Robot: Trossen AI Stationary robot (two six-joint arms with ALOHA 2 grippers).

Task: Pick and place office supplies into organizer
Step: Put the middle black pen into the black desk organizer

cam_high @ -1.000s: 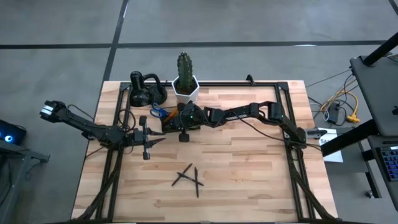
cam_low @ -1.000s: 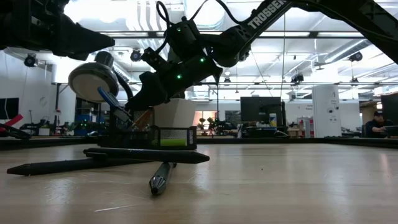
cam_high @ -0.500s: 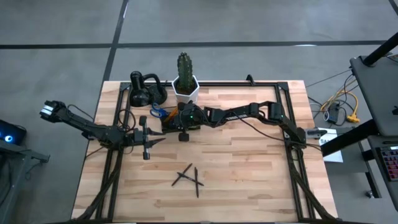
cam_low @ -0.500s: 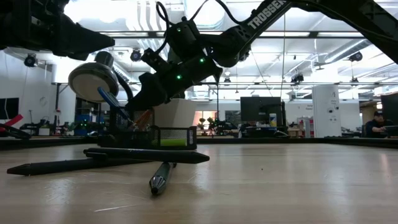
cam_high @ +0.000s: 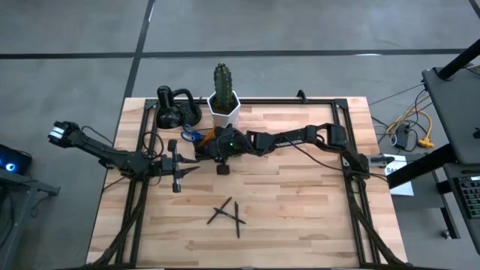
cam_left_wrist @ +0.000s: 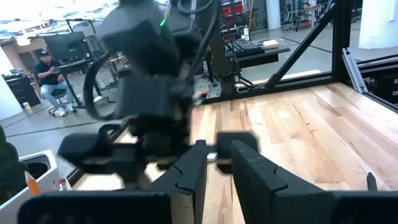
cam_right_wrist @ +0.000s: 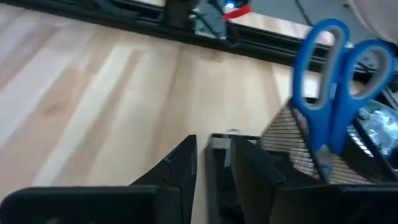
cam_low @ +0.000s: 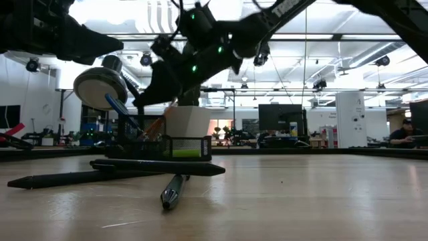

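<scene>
Three black pens [cam_high: 227, 214] lie crossed on the bare wood near the table's front, well apart from the organizer [cam_high: 204, 145] beside the white cactus pot [cam_high: 223, 107], where blue-handled scissors [cam_right_wrist: 329, 93] stand upright. The right gripper [cam_right_wrist: 211, 163] hovers over the organizer, fingers slightly apart and empty; the left gripper [cam_left_wrist: 214, 163] waits left of it, fingers likewise narrowly parted. The pens look light, stiff and slippery, likely to roll, so each is probably best pinched mid-barrel, clear of the crossing.

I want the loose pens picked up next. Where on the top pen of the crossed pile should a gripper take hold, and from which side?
Grip the top pen near its free end, away from where the pens cross. It lies across the other pens, so come straight down, fingers across its thin barrel. The left gripper seems nearer; the right gripper hangs over the organizer.
</scene>
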